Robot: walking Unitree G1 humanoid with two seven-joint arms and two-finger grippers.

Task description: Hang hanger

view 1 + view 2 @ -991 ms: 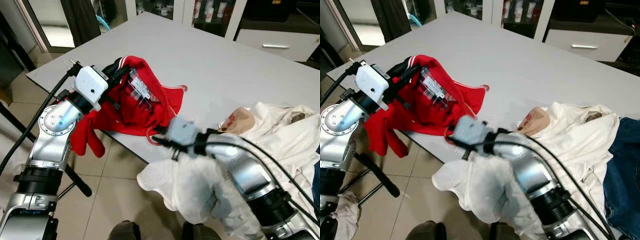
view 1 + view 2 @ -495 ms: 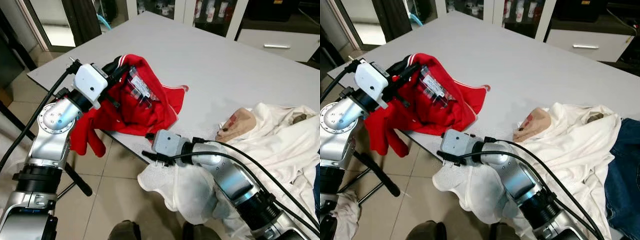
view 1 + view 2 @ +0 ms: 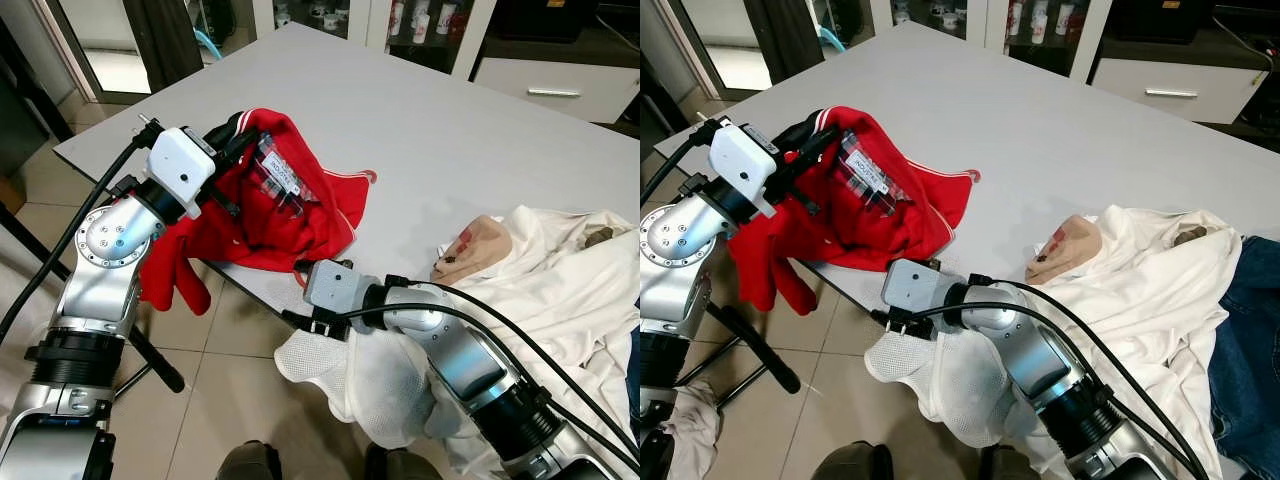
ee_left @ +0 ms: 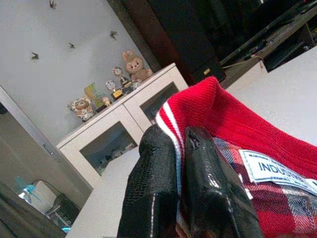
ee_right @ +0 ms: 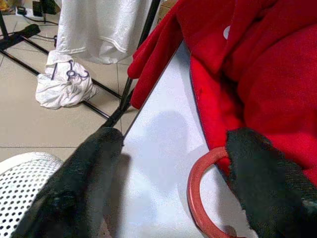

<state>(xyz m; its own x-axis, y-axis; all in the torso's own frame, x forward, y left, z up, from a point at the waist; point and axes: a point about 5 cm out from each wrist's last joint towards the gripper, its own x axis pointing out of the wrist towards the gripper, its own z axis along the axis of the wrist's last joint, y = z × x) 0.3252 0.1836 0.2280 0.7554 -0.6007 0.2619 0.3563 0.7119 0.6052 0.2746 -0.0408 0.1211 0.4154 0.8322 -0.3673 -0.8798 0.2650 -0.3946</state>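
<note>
A red garment (image 3: 270, 215) with a plaid lining and a white label lies bunched at the near left corner of the grey table (image 3: 430, 120), one sleeve hanging over the edge. My left gripper (image 4: 181, 144) is shut on its striped collar and holds it up. A red hanger loop (image 5: 195, 198) sticks out from under the garment at the table's front edge (image 3: 300, 272). My right gripper (image 5: 168, 168) stands open just at that edge, its fingers either side of the loop, one finger (image 5: 265, 173) against the red cloth.
A white mesh cloth (image 3: 340, 370) hangs off the table below my right arm. White garments (image 3: 560, 270) and jeans (image 3: 1250, 330) are piled at the right. A black stand's legs (image 3: 150, 360) cross the tiled floor at the left. Cabinets line the back.
My right gripper has moved only slightly down and toward the table's front edge, by the red hanger loop where it already was. The left gripper has kept its hold.
</note>
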